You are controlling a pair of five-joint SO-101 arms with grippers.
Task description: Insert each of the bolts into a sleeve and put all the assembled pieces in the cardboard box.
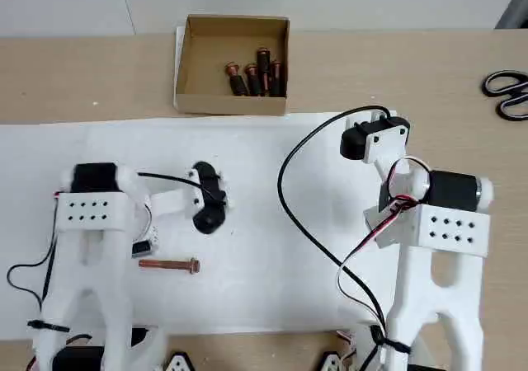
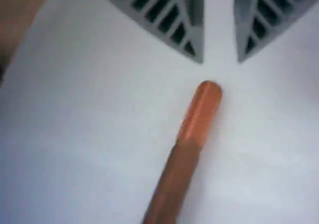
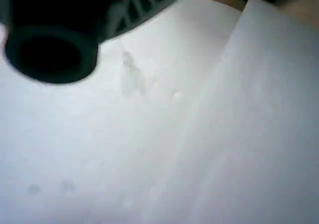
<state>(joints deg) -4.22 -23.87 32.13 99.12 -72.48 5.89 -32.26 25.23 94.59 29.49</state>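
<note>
A copper bolt (image 1: 169,265) lies flat on the white sheet (image 1: 272,231) beside my left arm (image 1: 99,206). In the left wrist view its plain end (image 2: 204,104) sits just short of my left gripper (image 2: 219,59), whose ribbed fingers (image 2: 169,20) stand apart with nothing between them. A black sleeve (image 3: 50,55), its bore facing the camera, hangs above the sheet with my right gripper (image 3: 107,20) shut on it, over the sheet's right part (image 1: 375,136). The cardboard box (image 1: 191,66) stands at the back and holds several assembled pieces (image 1: 256,76).
Black scissors (image 1: 507,93) lie on the bare wooden table at the far right, off the sheet. Cables from both arms trail over the sheet's middle (image 1: 289,198).
</note>
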